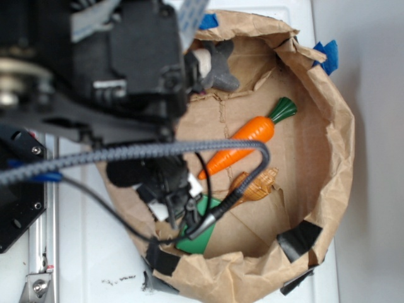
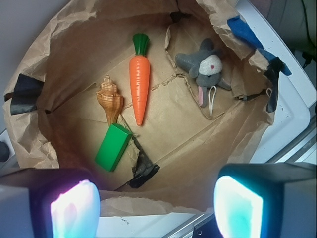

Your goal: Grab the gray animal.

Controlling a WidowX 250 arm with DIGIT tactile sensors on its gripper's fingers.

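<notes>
No legible writing appears on any item. The gripper [image 2: 156, 201] hangs above the near rim of the paper bag [image 2: 59, 59], jaws spread apart and empty. The gray animal [image 2: 204, 68] lies at the bag's far right, well apart from the carrot [image 2: 139, 79].

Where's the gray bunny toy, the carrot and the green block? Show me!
gray animal [image 2: 207, 66], wrist view, on its white muzzle.
carrot [image 2: 139, 84], wrist view, on the middle of its orange body.
green block [image 2: 113, 147], wrist view, on its top face.
</notes>
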